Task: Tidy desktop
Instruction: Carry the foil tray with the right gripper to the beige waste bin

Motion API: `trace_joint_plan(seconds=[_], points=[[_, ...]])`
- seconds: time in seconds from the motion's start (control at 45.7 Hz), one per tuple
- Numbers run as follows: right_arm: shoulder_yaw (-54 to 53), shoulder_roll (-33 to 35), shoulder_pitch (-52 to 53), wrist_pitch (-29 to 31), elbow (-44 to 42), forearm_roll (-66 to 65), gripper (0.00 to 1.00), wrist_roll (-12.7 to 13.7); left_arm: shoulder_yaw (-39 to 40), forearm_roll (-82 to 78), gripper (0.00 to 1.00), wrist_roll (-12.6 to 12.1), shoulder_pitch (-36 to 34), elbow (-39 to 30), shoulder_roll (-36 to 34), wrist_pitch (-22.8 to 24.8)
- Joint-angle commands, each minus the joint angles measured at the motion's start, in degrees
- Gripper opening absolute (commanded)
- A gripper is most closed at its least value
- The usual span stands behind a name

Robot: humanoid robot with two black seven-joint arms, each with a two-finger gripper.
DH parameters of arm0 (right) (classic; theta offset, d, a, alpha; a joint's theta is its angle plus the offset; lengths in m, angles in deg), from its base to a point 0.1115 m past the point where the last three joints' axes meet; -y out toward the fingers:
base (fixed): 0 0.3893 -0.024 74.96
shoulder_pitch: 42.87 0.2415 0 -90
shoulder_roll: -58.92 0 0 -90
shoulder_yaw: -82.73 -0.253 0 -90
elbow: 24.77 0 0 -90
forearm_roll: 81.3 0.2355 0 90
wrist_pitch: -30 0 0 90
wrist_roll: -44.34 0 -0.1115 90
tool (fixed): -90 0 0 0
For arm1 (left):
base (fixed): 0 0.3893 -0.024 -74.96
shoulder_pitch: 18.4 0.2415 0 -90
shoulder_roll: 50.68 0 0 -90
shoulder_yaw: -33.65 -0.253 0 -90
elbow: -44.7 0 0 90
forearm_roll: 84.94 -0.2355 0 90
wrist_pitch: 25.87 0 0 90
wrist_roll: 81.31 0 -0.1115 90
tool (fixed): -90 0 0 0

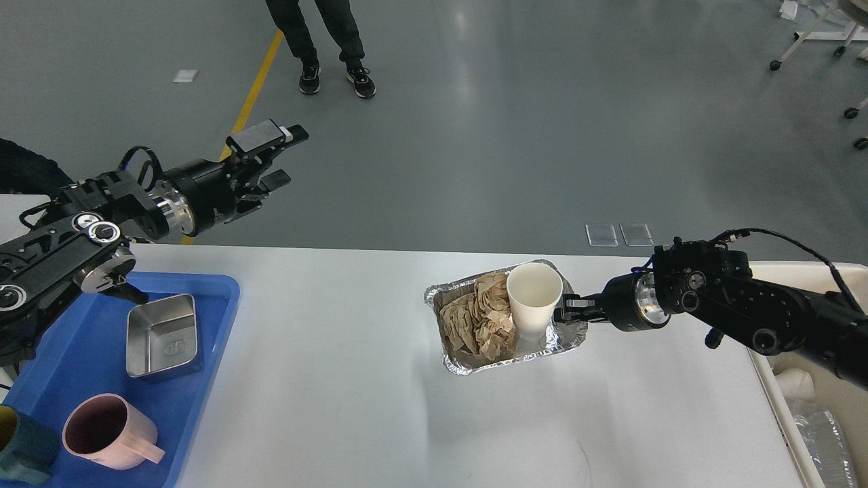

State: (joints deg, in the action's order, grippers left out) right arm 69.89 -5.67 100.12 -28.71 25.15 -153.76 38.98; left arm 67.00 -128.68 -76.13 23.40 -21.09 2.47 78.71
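From the head view you saw above the surface [380, 407] a foil tray [468, 366] that held crumpled brown paper [481, 318] and a white paper cup [534, 298]. Your right claw [566, 312] pinched the tray's right rim. Your left claw [281, 159] hung spread above the floor. A blue tray [203, 407] held a steel tin [163, 335], possibly embossed, and a pink mug [108, 430].

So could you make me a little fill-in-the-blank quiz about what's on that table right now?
1. The white paper cup stands inside the ____ tray, beside crumpled brown paper.
2. The right gripper is shut on that tray's ____ rim.
3. The pink mug sits on the ____ tray.
4. The left gripper, held off the desktop, is ____.

Missing words: foil; right; blue; open
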Motion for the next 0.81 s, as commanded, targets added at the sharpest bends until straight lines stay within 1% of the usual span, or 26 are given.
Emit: trace_joint_plan(seconds=[0.0, 0.175, 0.35, 0.482, 0.613, 0.788], points=[[-0.17, 1.57, -0.09, -0.09, -0.17, 2.23, 0.0, 0.0, 7.76, 4.44, 0.97, 0.01, 5.64, -0.03, -1.74, 0.01], [-0.17, 5.7, -0.88, -0.96, -0.52, 5.83, 0.0, 0.0, 19.11, 10.34, 0.97, -0.08, 14.0, 0.05, -2.27, 0.1], [-0.17, 10.88, -3.34, -3.07, -0.43, 9.79, 0.0, 0.0, 27.81, 16.05, 0.97, 0.01, 19.8, 0.05, -1.48, 0.1], [-0.17, 16.15, -5.09, -4.57, -0.34, 15.23, 0.0, 0.0, 31.51, 22.72, 0.97, 0.09, 23.67, 0.05, -1.39, 0.18], [-0.17, 21.51, -7.38, -5.88, -0.43, 19.02, 0.0, 0.0, 33.88, 25.72, 0.97, 0.27, 27.28, 0.76, -1.56, 0.98], [-0.17, 26.7, -9.23, -8.61, -0.34, 27.88, 0.0, 0.0, 37.31, 26.6, 0.97, 0.62, 28.34, 0.93, -0.34, 0.98]])
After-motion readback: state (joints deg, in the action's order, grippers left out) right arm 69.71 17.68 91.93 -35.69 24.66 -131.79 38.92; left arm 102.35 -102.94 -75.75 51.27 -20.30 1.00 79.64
